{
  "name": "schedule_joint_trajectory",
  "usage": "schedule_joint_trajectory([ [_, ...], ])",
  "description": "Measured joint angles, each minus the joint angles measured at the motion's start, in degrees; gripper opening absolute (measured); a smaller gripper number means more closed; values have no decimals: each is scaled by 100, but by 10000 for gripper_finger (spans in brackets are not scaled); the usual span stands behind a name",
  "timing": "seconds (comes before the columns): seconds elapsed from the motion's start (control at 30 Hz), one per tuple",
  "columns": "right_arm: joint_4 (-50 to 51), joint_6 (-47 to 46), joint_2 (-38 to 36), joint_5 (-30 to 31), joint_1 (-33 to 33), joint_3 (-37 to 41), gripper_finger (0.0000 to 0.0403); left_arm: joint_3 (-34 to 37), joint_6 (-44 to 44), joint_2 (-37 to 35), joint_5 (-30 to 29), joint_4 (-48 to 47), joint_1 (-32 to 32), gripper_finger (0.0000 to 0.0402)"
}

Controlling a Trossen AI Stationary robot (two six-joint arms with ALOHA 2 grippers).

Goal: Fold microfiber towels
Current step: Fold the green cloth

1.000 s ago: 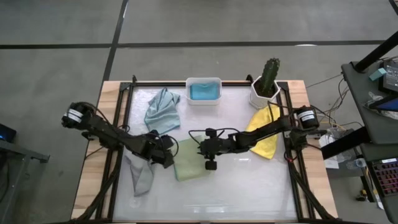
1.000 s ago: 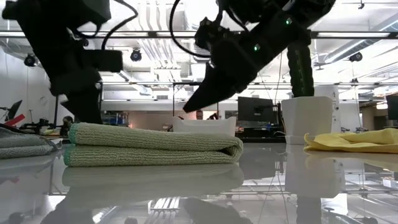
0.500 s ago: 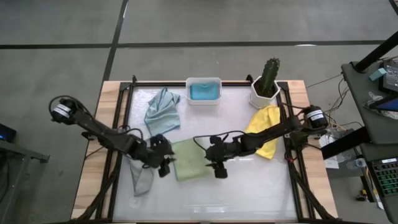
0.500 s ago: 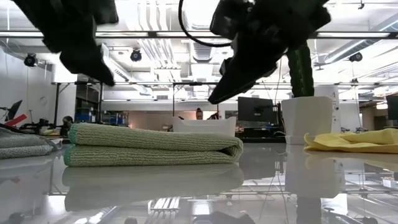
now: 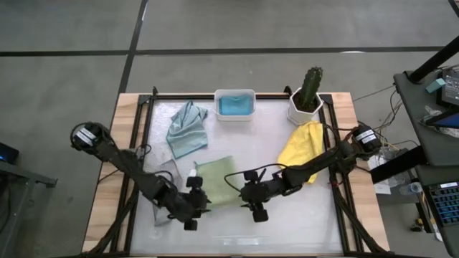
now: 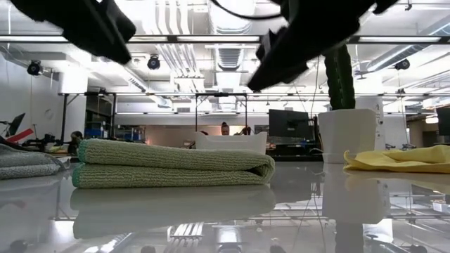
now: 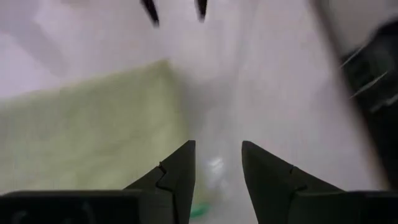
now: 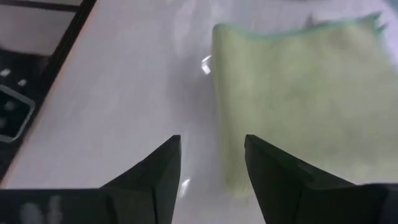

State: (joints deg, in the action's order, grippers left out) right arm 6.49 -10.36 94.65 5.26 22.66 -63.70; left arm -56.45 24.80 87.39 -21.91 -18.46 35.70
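Now both arms low, flanking sage green towel [image 5: 215,180]

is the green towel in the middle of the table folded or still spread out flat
Folded. In the low view the sage green towel lies as two stacked layers joined by a rounded fold at one end.

The near edge of the worktop [image 5: 301,222] lies bare. The folded green towel [image 5: 214,180] sits mid-worktop between both arms. Along the far edge stand the tub [image 5: 234,104] and cactus pot [image 5: 306,104]; the yellow towel [image 5: 301,149] blocks the right side.
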Motion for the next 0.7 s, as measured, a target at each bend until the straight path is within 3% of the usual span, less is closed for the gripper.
schedule_joint_trajectory([
  [0.1, -223, 140, 90, 366, 93, -88, 169, -118, -426, 251, -389, -523, -31, 116],
  [0.23, -647, 252, 288, 382, 115, -138, 169, -99, -567, 410, -628, -861, -75, 116],
  [0.37, -900, 372, 518, 394, 108, -177, 169, -52, -577, 468, -770, -839, -74, 116],
  [0.53, -1665, 639, 919, 395, 108, -184, 169, 270, -614, 473, -1555, -844, -155, 116],
  [0.7, -2019, 884, 1233, 632, 108, -184, 169, 731, -573, 470, -1717, -398, -277, 116],
])
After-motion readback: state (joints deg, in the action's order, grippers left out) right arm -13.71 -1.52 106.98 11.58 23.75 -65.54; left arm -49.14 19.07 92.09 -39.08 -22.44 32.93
